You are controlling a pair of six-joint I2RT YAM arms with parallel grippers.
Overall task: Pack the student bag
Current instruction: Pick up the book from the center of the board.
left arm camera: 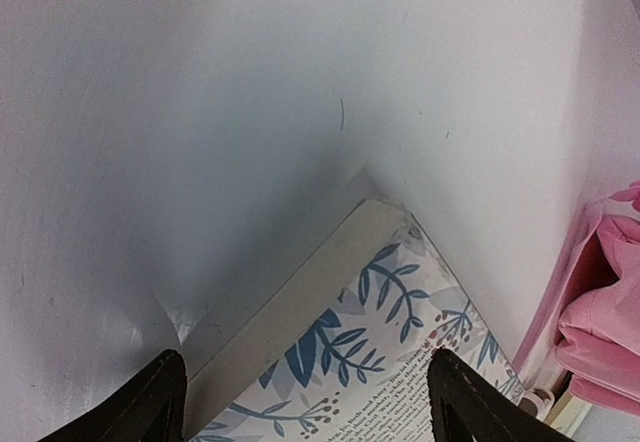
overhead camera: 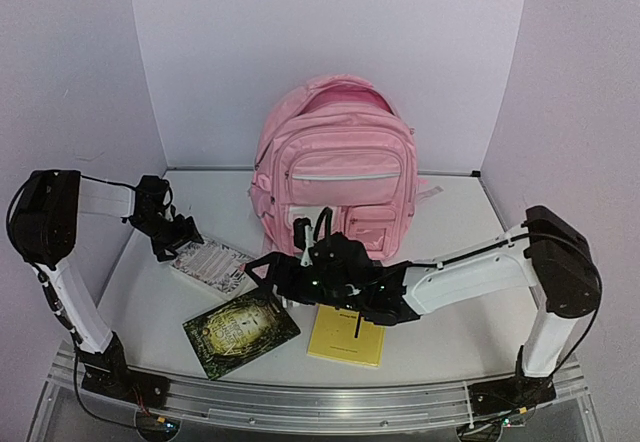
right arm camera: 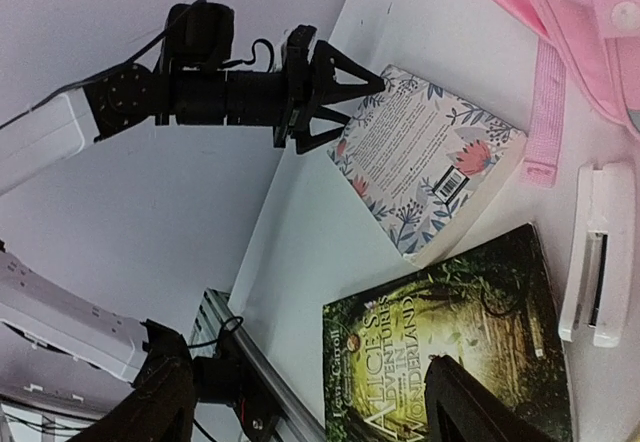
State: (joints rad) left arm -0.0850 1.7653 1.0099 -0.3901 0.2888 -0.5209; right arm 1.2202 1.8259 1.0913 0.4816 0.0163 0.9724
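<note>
The pink student bag (overhead camera: 335,167) stands upright at the back of the table, its top open. My left gripper (overhead camera: 178,238) is open over the far corner of a floral paperback (overhead camera: 210,265); the left wrist view shows that book's corner (left arm camera: 380,342) lying between my spread fingers (left arm camera: 160,402), untouched. My right gripper (overhead camera: 265,274) hovers open above the green Alice's Adventures in Wonderland book (overhead camera: 240,332). In the right wrist view one finger (right arm camera: 480,407) overlaps the green cover (right arm camera: 450,352) and the other hangs past its edge. The left gripper (right arm camera: 350,112) shows there at the floral book (right arm camera: 430,157).
A yellow notebook (overhead camera: 347,337) lies under my right forearm. A small white case (right arm camera: 597,252) rests beside the green book, near a loose pink strap (right arm camera: 545,112). White walls close in the left, back and right. A metal rail (overhead camera: 300,407) runs along the near edge.
</note>
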